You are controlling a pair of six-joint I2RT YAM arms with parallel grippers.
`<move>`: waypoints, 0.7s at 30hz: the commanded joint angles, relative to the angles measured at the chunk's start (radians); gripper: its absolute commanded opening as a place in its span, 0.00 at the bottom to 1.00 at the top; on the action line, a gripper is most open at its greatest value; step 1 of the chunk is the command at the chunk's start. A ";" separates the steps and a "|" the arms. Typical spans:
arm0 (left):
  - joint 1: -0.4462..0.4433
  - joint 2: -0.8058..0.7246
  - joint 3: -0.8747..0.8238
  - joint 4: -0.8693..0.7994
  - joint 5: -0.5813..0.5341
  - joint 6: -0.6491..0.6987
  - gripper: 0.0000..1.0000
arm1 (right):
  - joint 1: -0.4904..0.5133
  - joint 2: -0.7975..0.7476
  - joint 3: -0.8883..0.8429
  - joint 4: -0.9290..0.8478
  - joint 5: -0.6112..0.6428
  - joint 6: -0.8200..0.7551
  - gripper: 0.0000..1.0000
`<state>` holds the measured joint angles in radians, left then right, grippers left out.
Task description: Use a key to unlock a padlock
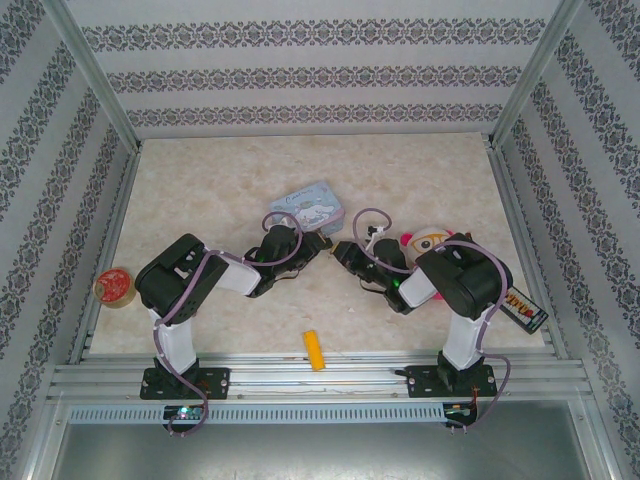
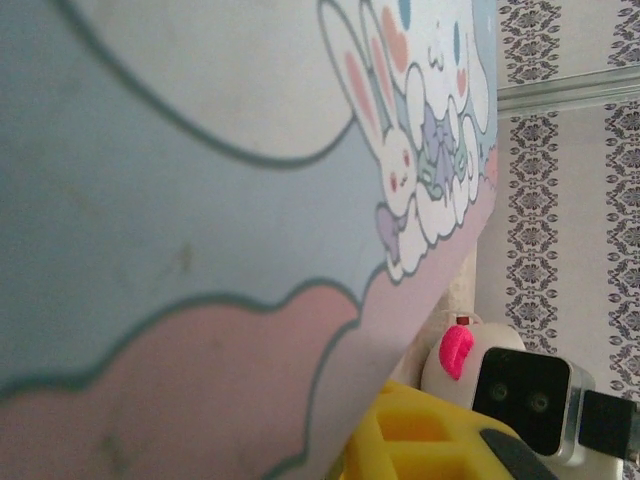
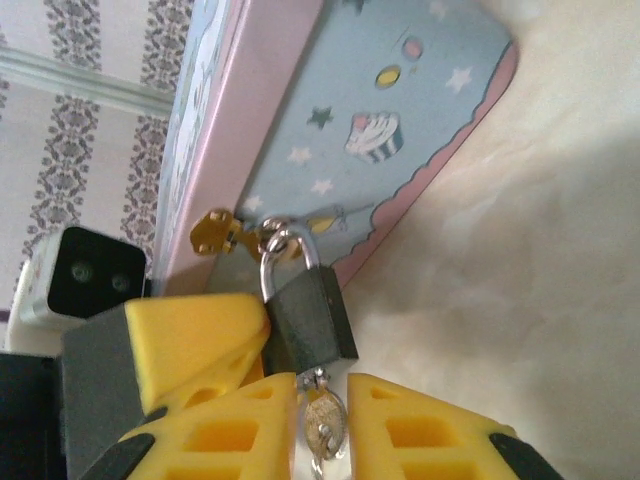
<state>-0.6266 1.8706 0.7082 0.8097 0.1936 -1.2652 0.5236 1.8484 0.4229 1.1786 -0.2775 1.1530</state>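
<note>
Padlock (image 3: 312, 320): small, dark grey boxy body, thin silvery shackle. The shackle passes through the gold hasp (image 3: 215, 232) on the pink side wall of the tin (image 3: 400, 120). Both shackle legs appear seated in the body. The body stands off the tin's side, slightly tilted.

Key (image 3: 322, 425): small, silvery, round head. Its blade is inserted in the padlock end farthest from the tin, with the head protruding.

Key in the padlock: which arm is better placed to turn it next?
Right. The key is already in the padlock, and the right gripper is part open around its head. The left gripper sits beside the padlock body, away from the key.
</note>
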 commanded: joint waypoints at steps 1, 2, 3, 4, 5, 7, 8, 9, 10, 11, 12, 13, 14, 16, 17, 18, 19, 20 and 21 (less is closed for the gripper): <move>-0.001 0.015 -0.012 0.060 0.028 -0.003 0.16 | -0.020 -0.029 -0.006 0.033 -0.010 -0.017 0.22; -0.001 0.017 -0.012 0.060 0.027 -0.006 0.16 | -0.023 -0.029 -0.004 0.031 -0.013 -0.019 0.23; -0.001 0.020 -0.013 0.060 0.029 -0.007 0.16 | -0.025 -0.028 -0.003 0.030 -0.017 -0.019 0.23; -0.002 0.022 -0.011 0.058 0.030 -0.008 0.15 | -0.025 -0.028 -0.002 0.029 -0.020 -0.022 0.23; -0.001 0.022 -0.009 0.055 0.032 -0.009 0.15 | -0.027 -0.027 0.002 0.026 -0.023 -0.025 0.23; -0.001 0.022 -0.009 0.047 0.033 -0.009 0.15 | -0.030 -0.024 0.013 0.006 -0.030 -0.038 0.23; -0.001 0.022 -0.009 0.043 0.032 -0.008 0.15 | -0.032 -0.023 0.020 -0.005 -0.036 -0.047 0.23; -0.002 0.020 -0.011 0.038 0.032 -0.008 0.15 | -0.038 -0.017 0.031 -0.022 -0.046 -0.058 0.23; -0.001 0.019 -0.009 0.031 0.031 -0.004 0.16 | -0.046 -0.009 0.041 -0.036 -0.056 -0.067 0.23; -0.001 0.018 -0.009 0.022 0.030 -0.003 0.16 | -0.052 -0.002 0.049 -0.042 -0.063 -0.072 0.23; -0.001 0.019 -0.008 0.015 0.029 0.002 0.17 | -0.059 0.009 0.058 -0.043 -0.074 -0.075 0.23; -0.001 0.018 -0.006 0.008 0.027 0.004 0.18 | -0.066 0.021 0.067 -0.043 -0.083 -0.079 0.23; -0.001 0.020 -0.004 0.003 0.026 0.007 0.18 | -0.071 0.032 0.077 -0.047 -0.091 -0.083 0.22; -0.001 0.022 -0.001 -0.003 0.023 0.008 0.18 | -0.084 0.057 0.107 -0.058 -0.113 -0.096 0.21; -0.001 0.022 -0.002 -0.003 0.021 0.007 0.18 | -0.089 0.066 0.121 -0.067 -0.124 -0.104 0.19; -0.001 0.022 0.000 -0.005 0.021 0.010 0.18 | -0.094 0.075 0.140 -0.083 -0.133 -0.113 0.18; -0.002 0.023 0.003 -0.009 0.021 0.010 0.18 | -0.098 0.085 0.157 -0.102 -0.139 -0.122 0.15; -0.001 0.022 0.005 -0.012 0.020 0.011 0.18 | -0.099 0.092 0.171 -0.117 -0.142 -0.131 0.14; -0.001 0.021 0.004 -0.013 0.018 0.012 0.18 | -0.100 0.101 0.186 -0.133 -0.144 -0.140 0.12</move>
<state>-0.6266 1.8748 0.7033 0.8082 0.2054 -1.2648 0.4313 1.9251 0.5694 1.0832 -0.3824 1.0657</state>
